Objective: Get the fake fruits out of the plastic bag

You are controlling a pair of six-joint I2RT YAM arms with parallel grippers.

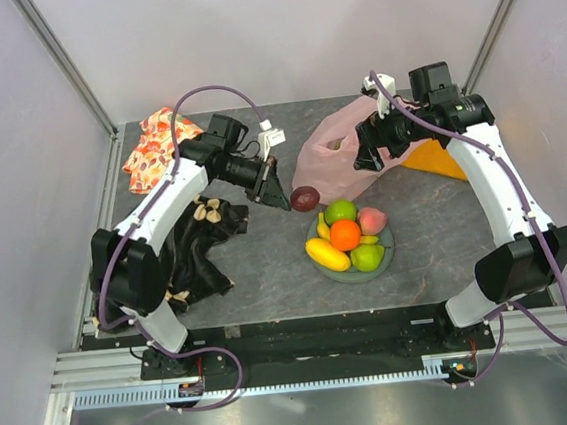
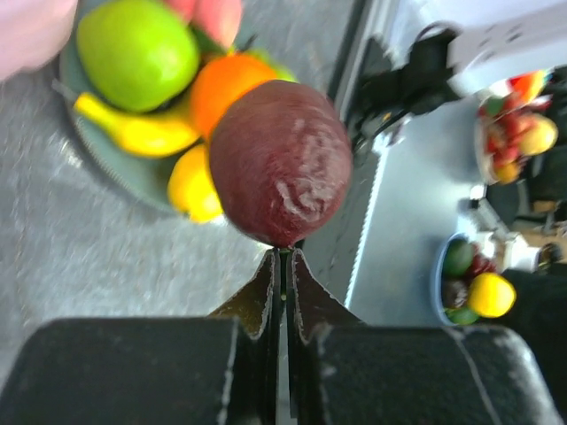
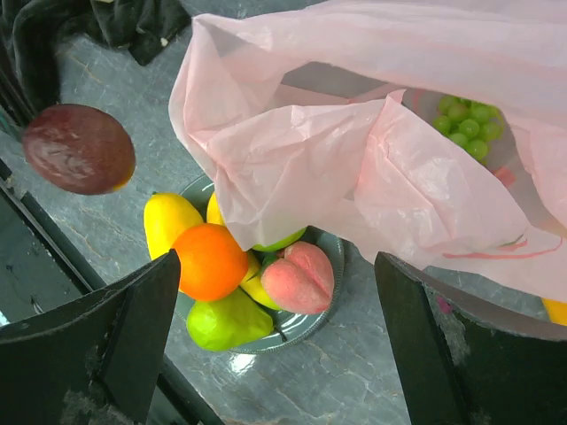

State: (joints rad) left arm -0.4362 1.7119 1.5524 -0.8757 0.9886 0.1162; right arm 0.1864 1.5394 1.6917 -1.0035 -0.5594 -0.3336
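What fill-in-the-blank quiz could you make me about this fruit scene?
1. The left arm's jaws are shut on the dark purple ___.
2. The green ___ lie inside the pink plastic bag.
3. The orange sits among other fruits on a round ___.
4. The right arm's jaws stand ___.
Missing words: plum; grapes; plate; open.

Overhead camera facing down, 2 close wrist cameras, all sharing plum (image 1: pixel 304 198)
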